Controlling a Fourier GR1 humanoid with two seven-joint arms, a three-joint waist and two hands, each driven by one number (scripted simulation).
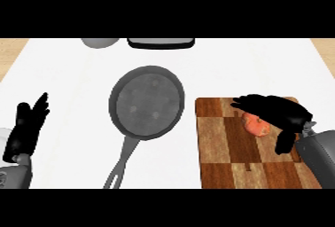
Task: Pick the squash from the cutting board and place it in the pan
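My right hand (274, 113) covers the squash (256, 125), not yet lifted; grasp, I cannot tell; pan (146, 102) waits leftward.

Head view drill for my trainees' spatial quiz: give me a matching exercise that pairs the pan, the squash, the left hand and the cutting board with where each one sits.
Things:
1. pan
2. squash
3. left hand
4. cutting board

Places:
A. at the view's left edge, open, fingers up
B. on the wooden surface, partly covered by the right hand
C. on the right part of the counter
D. mid-counter, handle toward the robot

Pairs: 1-D, 2-B, 3-A, 4-C
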